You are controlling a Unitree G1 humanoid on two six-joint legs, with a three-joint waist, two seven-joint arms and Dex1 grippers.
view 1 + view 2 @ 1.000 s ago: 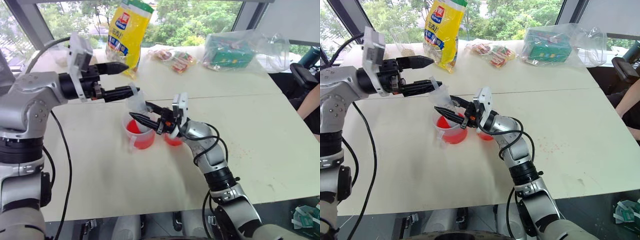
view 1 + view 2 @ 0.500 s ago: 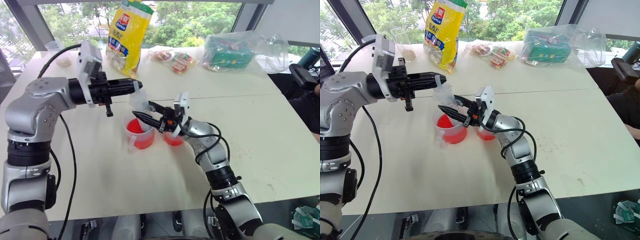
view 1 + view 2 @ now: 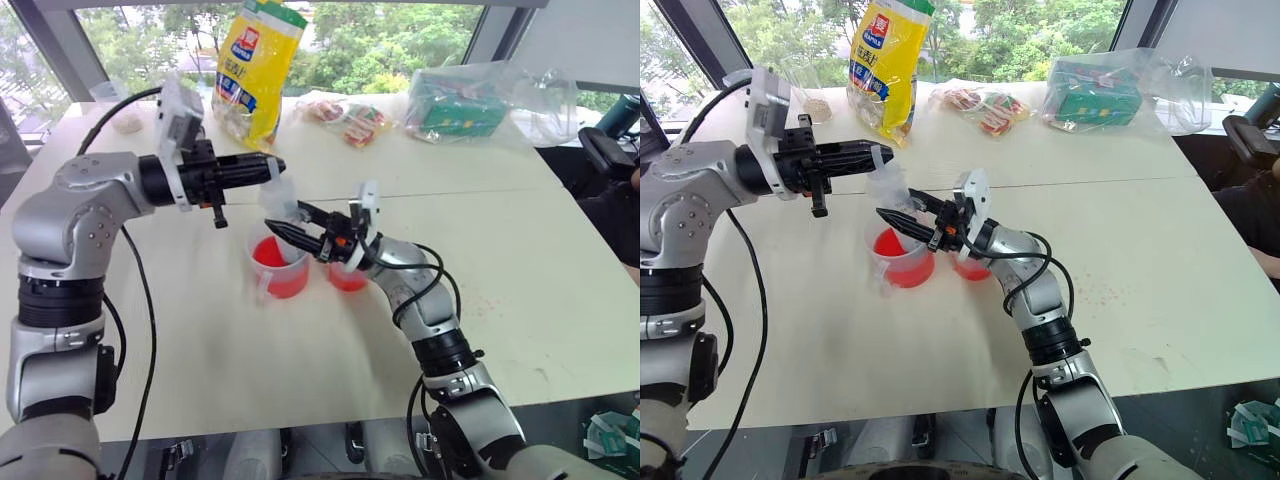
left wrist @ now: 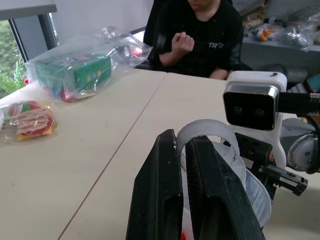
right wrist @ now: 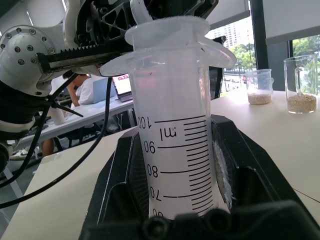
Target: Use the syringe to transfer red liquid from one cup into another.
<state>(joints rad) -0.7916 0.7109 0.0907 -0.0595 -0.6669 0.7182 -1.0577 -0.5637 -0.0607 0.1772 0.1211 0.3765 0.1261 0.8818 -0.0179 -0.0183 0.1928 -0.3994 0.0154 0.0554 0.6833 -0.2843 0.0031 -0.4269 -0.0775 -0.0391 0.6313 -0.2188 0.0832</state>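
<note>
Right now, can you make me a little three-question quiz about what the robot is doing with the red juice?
1. True or false: the right claw is shut on the syringe.
2. What part of the syringe does the left claw pinch?
3. Over which cup does the syringe hang? A) the handled cup B) the small cup

Key
1. True.
2. The plunger ring at the top.
3. A.

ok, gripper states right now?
Left gripper: closed on the syringe's plunger ring.
Right gripper: closed on the syringe barrel.
</note>
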